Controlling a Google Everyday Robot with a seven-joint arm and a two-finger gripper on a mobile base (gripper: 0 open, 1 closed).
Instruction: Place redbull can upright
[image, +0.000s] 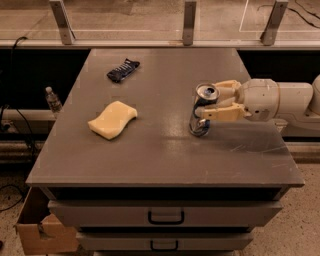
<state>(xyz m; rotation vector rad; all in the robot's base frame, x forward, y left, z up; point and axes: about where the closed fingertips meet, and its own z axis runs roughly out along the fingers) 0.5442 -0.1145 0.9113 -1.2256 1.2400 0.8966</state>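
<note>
the slim blue-and-silver metal redbull can stands upright on the grey worktop, right of centre. the cream end effector reaches in from the right and is releasing it from between its fingers. if the arm withdraws before the fingers part fully, it would likely drag or tip this light can.

Gripper around redbull can; sponge and snack wrapper well apart.

End effector releases upright redbull can, table right side.
</note>
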